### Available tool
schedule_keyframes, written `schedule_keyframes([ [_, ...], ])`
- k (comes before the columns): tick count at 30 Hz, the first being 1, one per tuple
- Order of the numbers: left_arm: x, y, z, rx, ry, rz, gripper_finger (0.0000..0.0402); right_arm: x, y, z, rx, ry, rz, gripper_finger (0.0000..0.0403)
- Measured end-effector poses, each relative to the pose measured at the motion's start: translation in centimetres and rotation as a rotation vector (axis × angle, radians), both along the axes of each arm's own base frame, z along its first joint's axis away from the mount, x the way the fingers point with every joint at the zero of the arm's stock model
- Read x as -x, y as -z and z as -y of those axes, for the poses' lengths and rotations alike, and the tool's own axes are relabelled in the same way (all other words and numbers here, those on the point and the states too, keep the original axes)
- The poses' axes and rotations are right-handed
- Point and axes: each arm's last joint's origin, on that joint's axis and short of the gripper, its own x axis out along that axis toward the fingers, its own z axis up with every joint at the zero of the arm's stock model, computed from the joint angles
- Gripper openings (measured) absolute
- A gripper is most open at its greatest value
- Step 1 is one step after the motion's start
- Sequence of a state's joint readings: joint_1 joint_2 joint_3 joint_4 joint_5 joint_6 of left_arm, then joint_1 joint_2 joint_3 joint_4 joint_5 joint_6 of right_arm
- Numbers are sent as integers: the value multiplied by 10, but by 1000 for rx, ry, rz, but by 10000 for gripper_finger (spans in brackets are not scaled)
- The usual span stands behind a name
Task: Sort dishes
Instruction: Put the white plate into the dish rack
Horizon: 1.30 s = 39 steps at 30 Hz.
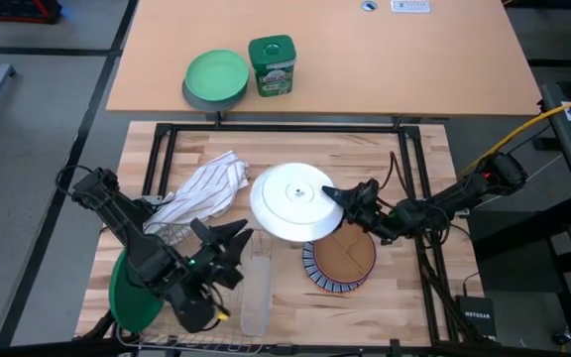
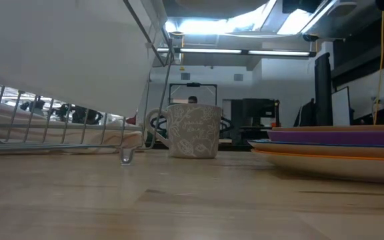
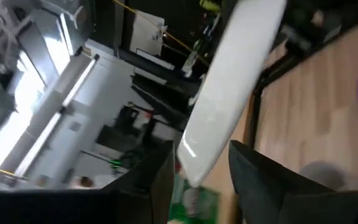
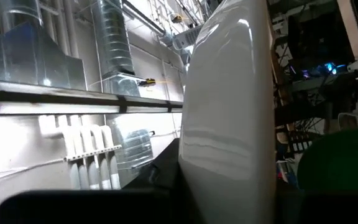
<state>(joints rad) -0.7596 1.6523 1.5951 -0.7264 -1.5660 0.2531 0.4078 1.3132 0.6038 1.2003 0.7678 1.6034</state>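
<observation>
A white plate (image 1: 293, 201) hangs above the table's middle, with my right gripper (image 1: 342, 199) shut on its right rim. In the low view its underside (image 2: 59, 47) shows only at the top, near the middle. My left gripper (image 1: 236, 238) is open at the plate's near-left rim (image 3: 194, 165). One finger stands on each side of that rim, and I cannot tell whether they touch it. A stack with a brown plate (image 1: 343, 260) on top lies on the table under the white plate's near-right edge. A dark green plate (image 1: 127, 293) stands at the near left. My right gripper pinches the white plate's right rim (image 1: 333, 198) between its two fingers, coming level from the table's right. The plate (image 4: 229, 112) is lifted clear of the table and the stack. The gripper itself hides how far back the rim reaches.
A striped cloth (image 1: 204, 186) lies over a wire rack (image 2: 45, 130) at the left. A clear bin hangs on the rack's right side, near the front edge. A patterned mug (image 2: 192, 130) stands mid-table. A green tin (image 1: 272, 64) and a light green plate on a bowl (image 1: 216, 77) sit on the far table.
</observation>
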Motion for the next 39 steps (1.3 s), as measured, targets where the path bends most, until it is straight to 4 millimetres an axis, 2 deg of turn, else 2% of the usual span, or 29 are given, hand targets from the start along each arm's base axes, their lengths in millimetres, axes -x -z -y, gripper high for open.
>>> schedule_keyframes([
  [4,17,-19,-5,150,45,122,141,-7,-9,1,100,-14,-29,64],
  [9,40,-49,-24,367,118,241,141,-28,-38,-3,325,-107,-165,64],
  [12,61,-71,-45,622,192,352,141,-44,-57,-8,481,-204,-332,64],
  [16,91,-87,-77,893,259,385,141,-65,-79,-17,655,-269,-528,64],
  [18,107,-93,-92,958,259,395,141,-76,-89,-21,678,-269,-563,64],
  [22,136,-100,-121,1005,242,419,141,-103,-103,-30,625,-256,-527,64],
  [30,179,-105,-163,1121,242,449,141,-172,-96,-54,518,-242,-518,63],
  [35,199,-101,-181,1204,228,450,141,-217,-82,-71,458,-257,-490,63],
  [39,213,-96,-194,1271,207,428,141,-245,-70,-81,436,-268,-467,63],
])
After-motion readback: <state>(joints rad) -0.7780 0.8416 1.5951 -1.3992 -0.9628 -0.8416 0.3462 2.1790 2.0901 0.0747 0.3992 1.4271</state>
